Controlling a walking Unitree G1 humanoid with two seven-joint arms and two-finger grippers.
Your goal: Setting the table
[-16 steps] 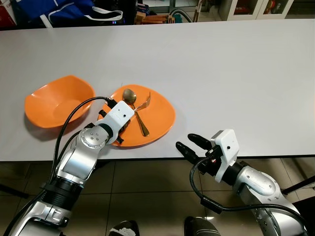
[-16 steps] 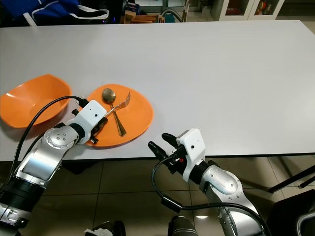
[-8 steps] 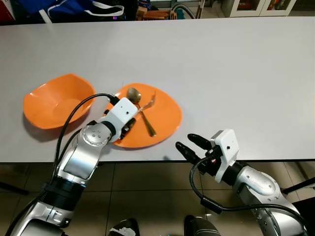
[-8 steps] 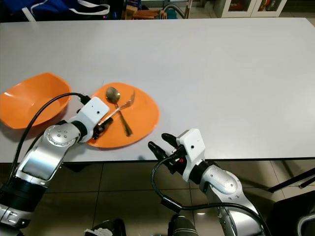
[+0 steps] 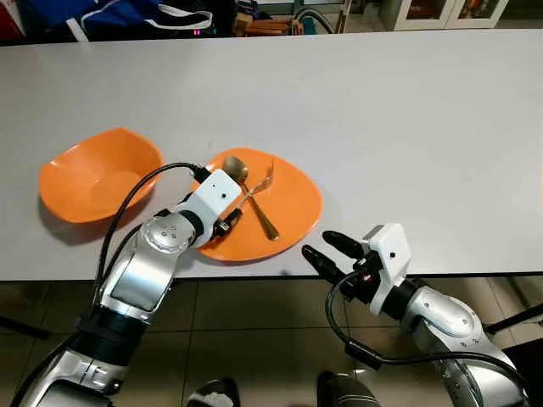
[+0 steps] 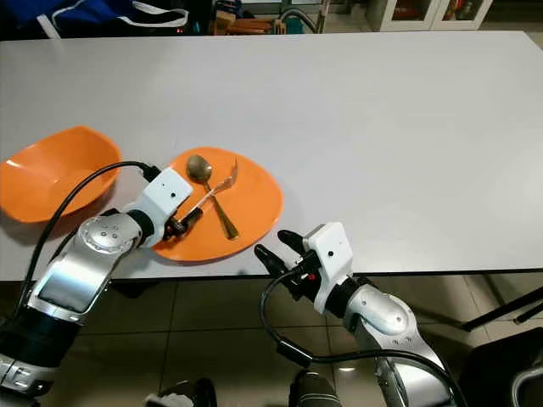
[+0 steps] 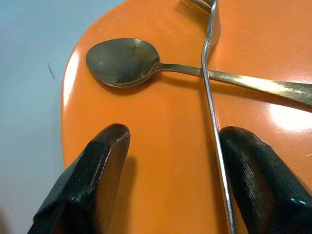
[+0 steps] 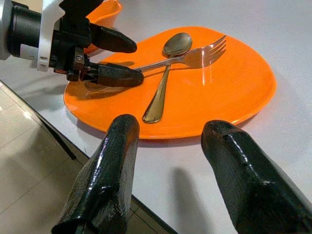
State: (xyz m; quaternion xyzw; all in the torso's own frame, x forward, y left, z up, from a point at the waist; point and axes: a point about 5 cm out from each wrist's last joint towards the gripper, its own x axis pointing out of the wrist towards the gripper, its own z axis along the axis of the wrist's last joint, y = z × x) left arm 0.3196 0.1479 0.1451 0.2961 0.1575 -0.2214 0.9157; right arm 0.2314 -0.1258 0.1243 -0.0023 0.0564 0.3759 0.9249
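An orange plate [image 5: 293,203] lies near the table's front edge, with a spoon [image 5: 237,167] and a fork [image 5: 261,179] crossed on it. My left gripper [image 5: 230,220] is open over the plate's left part. Its two black fingers [image 7: 100,161] sit low over the orange surface, and the fork's handle [image 7: 213,126] runs beside one of them. An orange bowl [image 5: 93,174] stands to the left of the plate. My right gripper [image 5: 321,247] is open at the table's front edge, right of the plate, with nothing between its fingers [image 8: 117,146].
The white table [image 5: 407,119] stretches far back and to the right. A blue bag [image 5: 110,15] and some clutter lie beyond the far edge. Below the front edge are a tiled floor and dark shoes [image 5: 212,394].
The plate, with spoon and fork on it, has slid to the right along the front edge together with my left gripper. The bowl and my right gripper have stayed put.
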